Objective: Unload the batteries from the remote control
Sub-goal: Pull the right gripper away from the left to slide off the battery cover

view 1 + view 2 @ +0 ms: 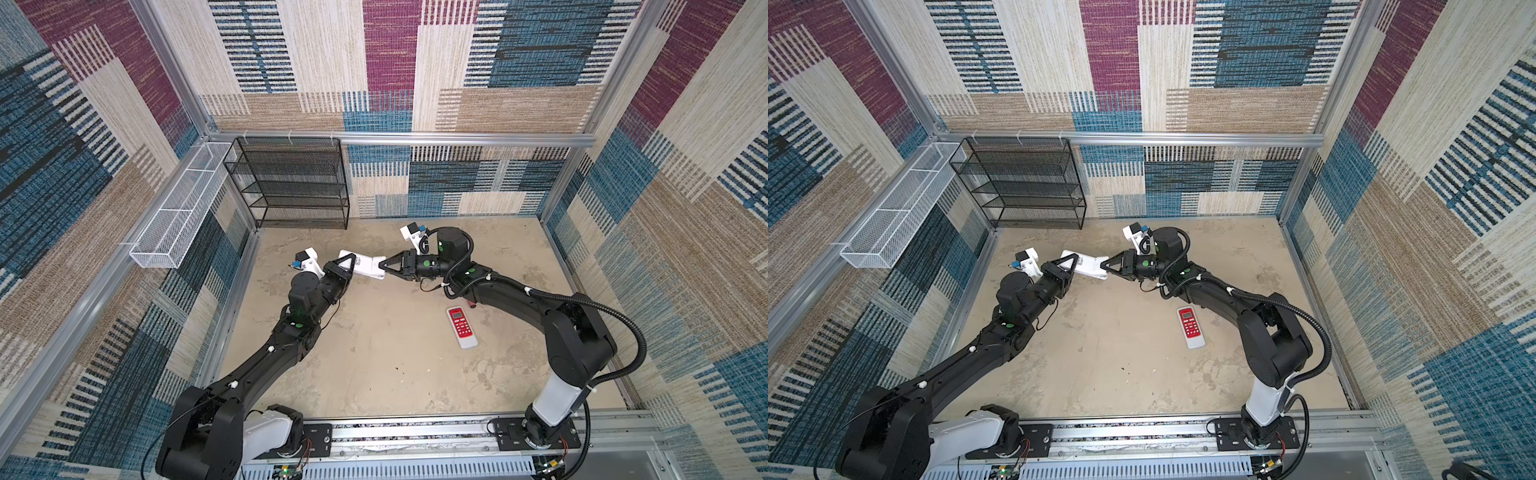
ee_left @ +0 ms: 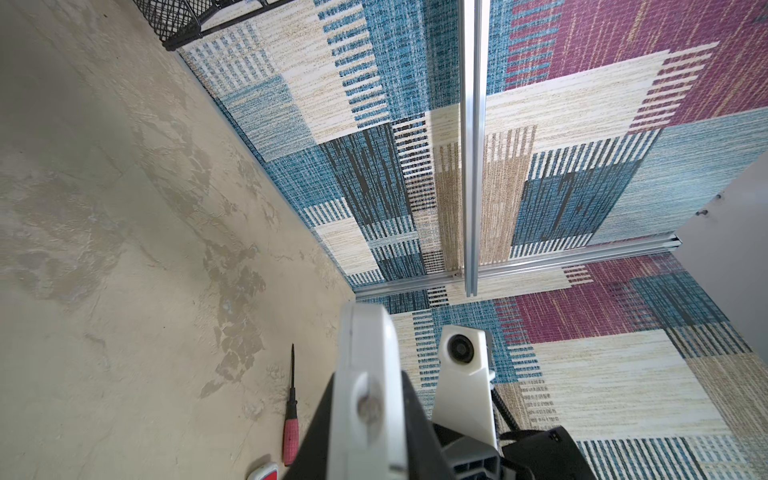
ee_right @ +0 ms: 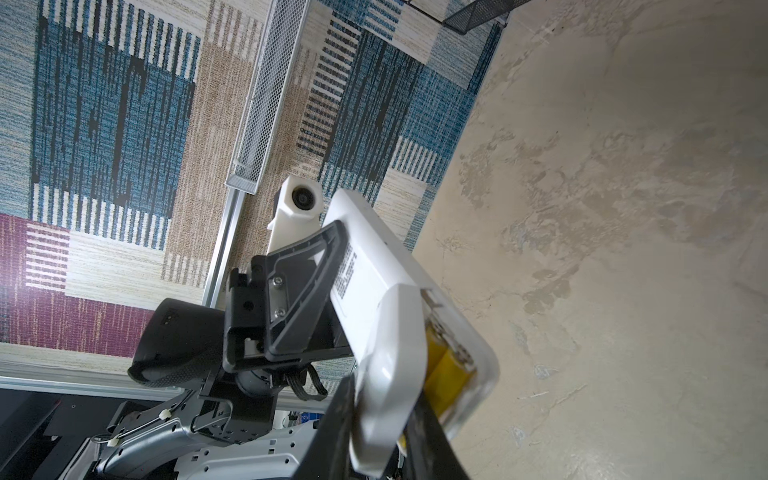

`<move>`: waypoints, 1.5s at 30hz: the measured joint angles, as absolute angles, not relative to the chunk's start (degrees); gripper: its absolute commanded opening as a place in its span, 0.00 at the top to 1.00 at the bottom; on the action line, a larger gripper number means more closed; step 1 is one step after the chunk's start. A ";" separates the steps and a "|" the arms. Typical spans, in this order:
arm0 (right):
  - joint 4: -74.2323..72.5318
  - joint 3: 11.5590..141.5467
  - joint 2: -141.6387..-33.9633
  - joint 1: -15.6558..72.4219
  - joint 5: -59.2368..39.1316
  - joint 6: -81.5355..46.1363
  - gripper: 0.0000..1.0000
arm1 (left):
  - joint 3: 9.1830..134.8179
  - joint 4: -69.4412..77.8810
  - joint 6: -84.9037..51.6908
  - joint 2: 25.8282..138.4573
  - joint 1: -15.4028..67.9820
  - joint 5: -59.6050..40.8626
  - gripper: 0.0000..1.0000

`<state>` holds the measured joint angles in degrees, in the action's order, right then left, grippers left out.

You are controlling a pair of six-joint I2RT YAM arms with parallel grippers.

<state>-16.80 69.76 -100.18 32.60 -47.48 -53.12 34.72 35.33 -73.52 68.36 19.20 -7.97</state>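
Cover (image 3: 390, 353) partly hides yellow batteries (image 3: 446, 374); screwdriver (image 2: 291, 401) and red remote (image 1: 461, 327) lie nearby

Both top views look steeply down from the front; each wrist camera (image 3: 302, 199) closely faces the other across the remote (image 3: 374, 286).

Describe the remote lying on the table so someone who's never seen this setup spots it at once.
On the beige tabletop, look beside the right arm's forearm, on its side nearer the robot's base: the red-faced remote lies flat there. Its red button face and grey screen set it apart from the white remote held aloft between the left gripper and right gripper.
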 measured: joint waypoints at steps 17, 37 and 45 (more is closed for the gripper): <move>-20.25 69.73 -100.49 32.60 -48.93 -54.78 0.86 | 34.37 35.97 -73.30 67.77 19.18 -7.94 1.00; -20.58 70.11 -99.88 32.62 -49.45 -54.74 0.94 | 34.28 35.14 -72.88 67.07 19.18 -7.73 1.00; -19.20 70.35 -98.04 31.90 -49.39 -53.89 0.95 | 34.26 34.59 -72.38 66.63 19.20 -7.75 1.00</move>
<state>-19.20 70.35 -98.04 31.90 -49.39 -53.89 34.26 34.59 -72.38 66.63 19.20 -7.75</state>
